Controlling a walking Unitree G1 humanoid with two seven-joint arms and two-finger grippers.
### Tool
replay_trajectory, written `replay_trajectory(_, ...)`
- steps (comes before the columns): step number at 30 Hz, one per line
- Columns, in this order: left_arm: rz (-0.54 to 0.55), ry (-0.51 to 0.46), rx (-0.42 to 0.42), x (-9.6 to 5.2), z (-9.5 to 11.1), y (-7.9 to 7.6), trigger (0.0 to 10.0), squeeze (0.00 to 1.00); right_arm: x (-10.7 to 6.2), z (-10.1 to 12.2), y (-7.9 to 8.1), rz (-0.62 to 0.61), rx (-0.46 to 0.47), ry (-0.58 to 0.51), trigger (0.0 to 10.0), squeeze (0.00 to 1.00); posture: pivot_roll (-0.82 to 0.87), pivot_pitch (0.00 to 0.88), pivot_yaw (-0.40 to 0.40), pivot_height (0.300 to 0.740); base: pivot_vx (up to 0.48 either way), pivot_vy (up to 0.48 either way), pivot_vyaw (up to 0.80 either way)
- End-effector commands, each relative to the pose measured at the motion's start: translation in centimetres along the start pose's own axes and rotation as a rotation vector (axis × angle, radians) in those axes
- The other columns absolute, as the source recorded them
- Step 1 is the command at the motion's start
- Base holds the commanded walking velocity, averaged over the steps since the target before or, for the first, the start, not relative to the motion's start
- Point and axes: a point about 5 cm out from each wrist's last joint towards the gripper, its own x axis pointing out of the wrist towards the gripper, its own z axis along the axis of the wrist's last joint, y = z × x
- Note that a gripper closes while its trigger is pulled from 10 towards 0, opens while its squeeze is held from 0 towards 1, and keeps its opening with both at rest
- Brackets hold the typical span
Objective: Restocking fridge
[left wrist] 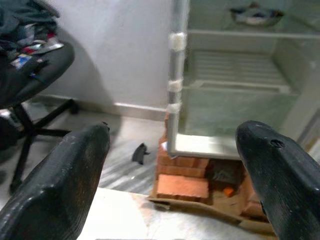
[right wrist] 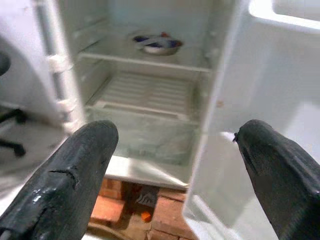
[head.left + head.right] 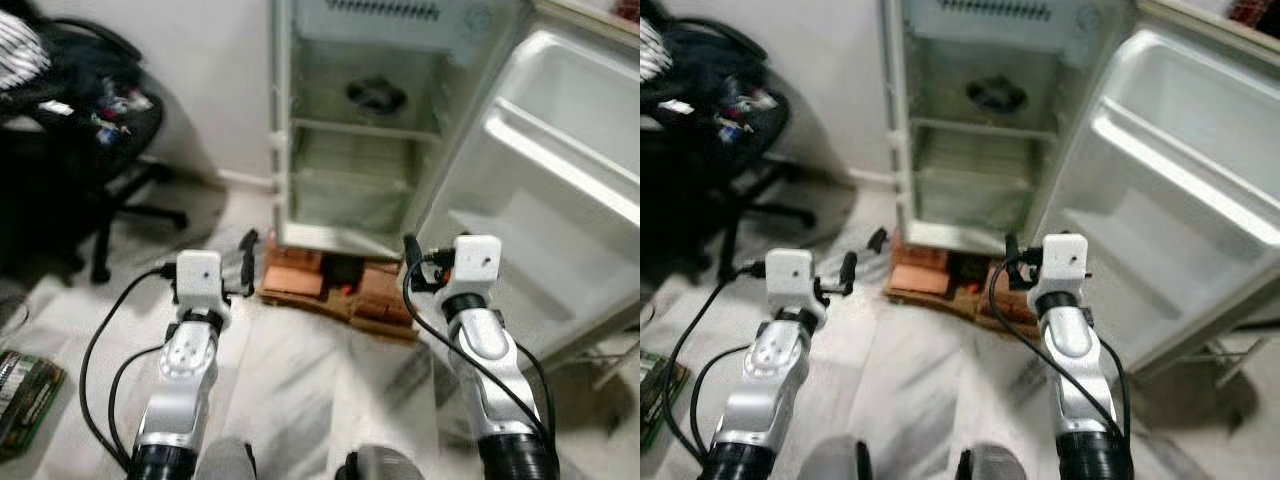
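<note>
Your left hand (image 3: 247, 262) and right hand (image 2: 175, 165) were spread, empty, facing the open fridge (image 3: 365, 130) at upper centre; you likely needed stock first.

My two arms are silver, jointed shells ending in black ribbed cuffs near the shoulders. Each wrist carries a white boxy camera block. Black cables loop loosely beside both forearms. My left gripper (image 1: 172, 175) and right gripper (image 2: 175, 175) each have two thick, matte black fingers, slightly scuffed.
</note>
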Motion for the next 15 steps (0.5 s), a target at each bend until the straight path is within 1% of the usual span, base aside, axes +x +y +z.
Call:
replay_trajectory(1, -0.024, -0.010, -0.009, 0.2, 0.2, -1.0, 10.0, 0.00, 0.2, 0.0, -0.8, -0.030, 0.004, 0.004, 10.0, 0.00, -0.01, 0.095, -0.032, 0.740, 0.000, -0.480, 0.00)
replay_trajectory(3, -0.030, -0.011, -0.005, 0.3, 0.3, -1.1, 10.0, 0.00, 0.5, 0.1, -0.6, -0.024, -0.031, -0.013, 10.0, 0.00, -0.01, 0.100, -0.030, 0.740, 0.000, -0.480, 0.00)
replay_trajectory(5, -0.038, -0.013, -0.003, 0.4, 0.3, -1.2, 10.0, 0.00, 0.6, 0.0, -0.1, 0.005, 0.009, 0.013, 10.0, 0.00, -0.02, 0.102, -0.027, 0.740, 0.000, -0.480, 0.00)
replay_trajectory(8, -0.045, -0.016, -0.001, 0.5, 0.3, -1.3, 10.0, 0.00, 0.6, 0.2, 0.4, 0.025, -0.019, -0.009, 10.0, 0.00, -0.01, 0.098, -0.028, 0.740, 0.000, -0.480, 0.00)
replay_trajectory(12, -0.033, -0.009, -0.017, 0.5, 0.3, -1.4, 10.0, 0.00, 0.4, -0.1, 1.0, 0.075, 0.036, 0.005, 10.0, 0.00, -0.01, 0.099, -0.031, 0.740, 0.000, -0.480, 0.00)
replay_trajectory(15, -0.027, -0.002, -0.006, 0.5, 0.1, -1.4, 10.0, 0.00, 0.4, -0.3, 1.3, 0.117, 0.050, 0.012, 10.0, 0.00, -0.01, 0.100, -0.032, 0.740, 0.000, -0.451, 0.00)
